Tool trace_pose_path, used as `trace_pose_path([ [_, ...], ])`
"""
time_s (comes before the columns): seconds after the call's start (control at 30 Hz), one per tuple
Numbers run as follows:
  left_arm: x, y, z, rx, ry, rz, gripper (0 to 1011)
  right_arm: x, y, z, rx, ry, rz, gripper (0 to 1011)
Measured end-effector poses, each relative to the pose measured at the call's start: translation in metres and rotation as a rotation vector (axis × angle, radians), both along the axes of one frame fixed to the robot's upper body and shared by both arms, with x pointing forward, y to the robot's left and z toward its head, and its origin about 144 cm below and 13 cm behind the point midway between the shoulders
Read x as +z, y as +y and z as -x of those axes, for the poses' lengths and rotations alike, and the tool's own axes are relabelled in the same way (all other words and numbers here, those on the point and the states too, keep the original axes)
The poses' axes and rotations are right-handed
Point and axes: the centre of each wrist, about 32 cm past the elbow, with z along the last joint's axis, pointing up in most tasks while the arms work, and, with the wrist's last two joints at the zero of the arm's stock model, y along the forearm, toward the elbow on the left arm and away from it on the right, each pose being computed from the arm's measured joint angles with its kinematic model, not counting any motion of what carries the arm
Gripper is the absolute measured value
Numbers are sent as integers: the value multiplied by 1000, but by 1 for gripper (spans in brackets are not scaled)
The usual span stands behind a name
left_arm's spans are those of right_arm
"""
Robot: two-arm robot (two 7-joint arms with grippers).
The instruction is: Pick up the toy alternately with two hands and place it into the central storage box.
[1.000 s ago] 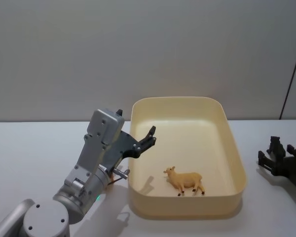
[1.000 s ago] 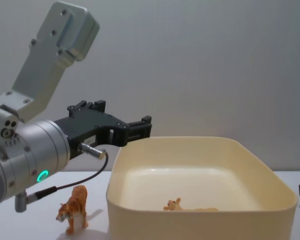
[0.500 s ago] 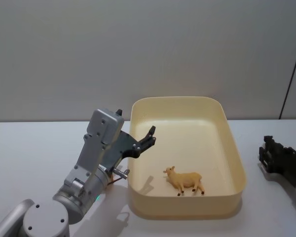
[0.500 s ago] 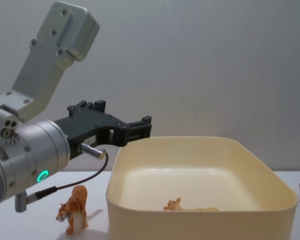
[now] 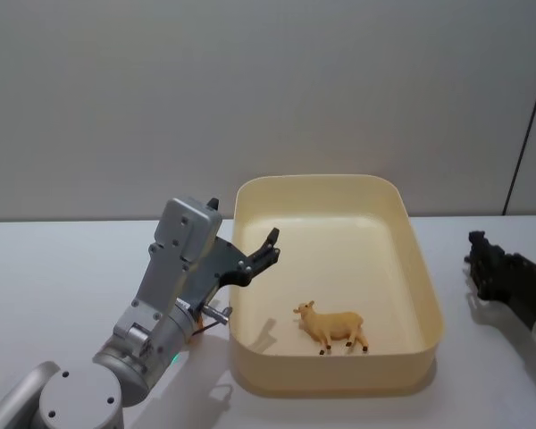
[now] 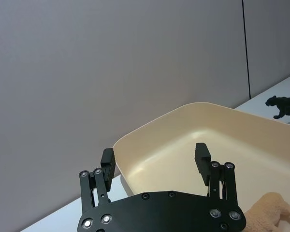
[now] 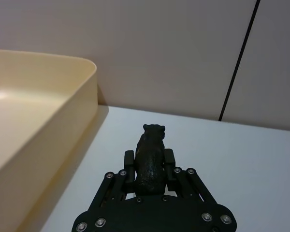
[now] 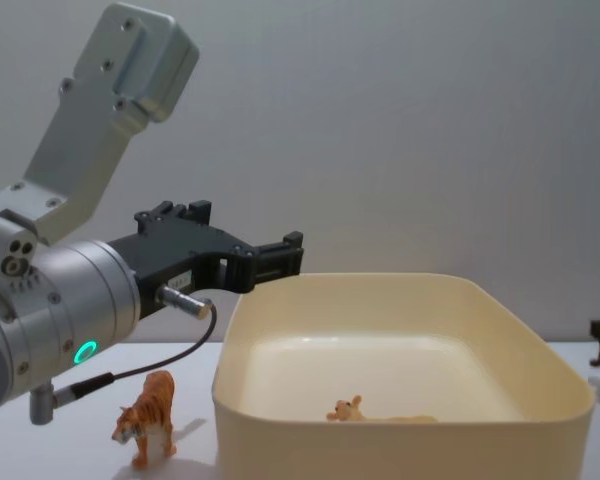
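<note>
The cream-yellow central storage box [image 5: 322,180] stands mid-table, and a tan sheep toy [image 5: 332,326] stands on its legs inside it. My left gripper [image 5: 270,246] hangs open and empty over the box's left rim, on the silver arm with the green ring light [image 8: 84,351]. An orange tiger toy [image 8: 147,418] stands on the table below that arm, left of the box [image 8: 400,440]. To the right of the box, my right gripper [image 7: 149,157] is shut on a black panther toy [image 7: 150,166], held above the table. From the head view the panther toy [image 5: 493,264] shows near the right edge.
A plain grey wall rises behind the white table. A dark vertical seam [image 5: 527,116] runs down the wall at the far right. Bare tabletop lies between the box's right wall [image 7: 63,125] and the right gripper.
The right gripper has turned and lifted with the black panther toy, bringing it slightly closer to the box. The left arm and the sheep toy have stayed put.
</note>
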Motion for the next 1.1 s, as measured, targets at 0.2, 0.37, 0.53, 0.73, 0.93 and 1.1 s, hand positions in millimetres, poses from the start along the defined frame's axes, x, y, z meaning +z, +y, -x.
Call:
trace_pose_path([
  [0.2,0,0,0,0,0,0,1002,10,4,-3,38,-71,-13,329],
  [0.37,0,0,0,0,0,0,1002,21,9,-7,81,-117,-24,329],
  [0.53,0,0,0,0,0,0,1002,33,16,-14,144,-160,-38,330],
  [0.73,0,0,0,0,0,0,1002,48,27,-22,230,-195,-54,330],
  [0.93,0,0,0,0,0,0,1002,60,38,-30,311,-205,-63,329],
  [1.1,0,0,0,0,0,0,1002,69,50,-40,389,-191,-64,329],
])
